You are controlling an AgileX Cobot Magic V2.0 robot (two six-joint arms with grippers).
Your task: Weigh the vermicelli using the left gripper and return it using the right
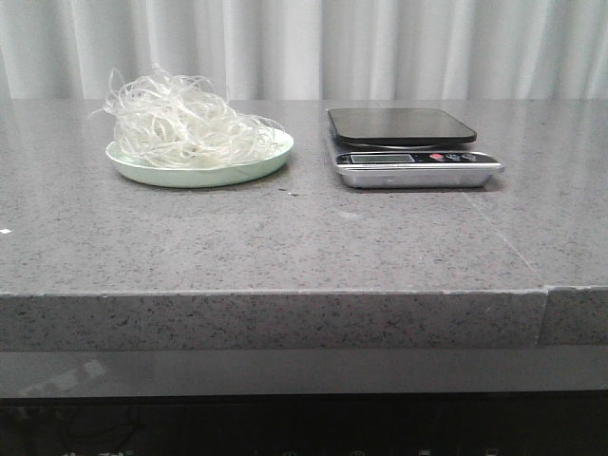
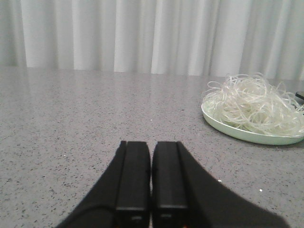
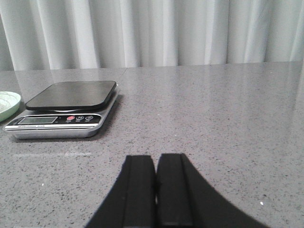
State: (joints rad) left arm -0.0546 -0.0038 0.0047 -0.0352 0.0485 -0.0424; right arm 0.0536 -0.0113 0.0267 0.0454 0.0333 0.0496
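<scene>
The vermicelli (image 1: 185, 122), a fluffy clump of whitish strands, lies on a pale green plate (image 1: 142, 173) at the left of the grey table. It also shows in the left wrist view (image 2: 254, 105), on the plate (image 2: 247, 136). A silver kitchen scale with a black platform (image 1: 404, 128) stands to the plate's right, nothing on it; it also shows in the right wrist view (image 3: 71, 95). My left gripper (image 2: 151, 145) is shut and empty, low over the table, well short of the plate. My right gripper (image 3: 156, 159) is shut and empty, short of the scale. Neither gripper shows in the front view.
The grey speckled table (image 1: 285, 247) has a seam at the right (image 1: 546, 285) and a front edge towards me. A white curtain (image 1: 380, 47) hangs behind the table. The plate's rim (image 3: 9, 107) shows at the edge of the right wrist view.
</scene>
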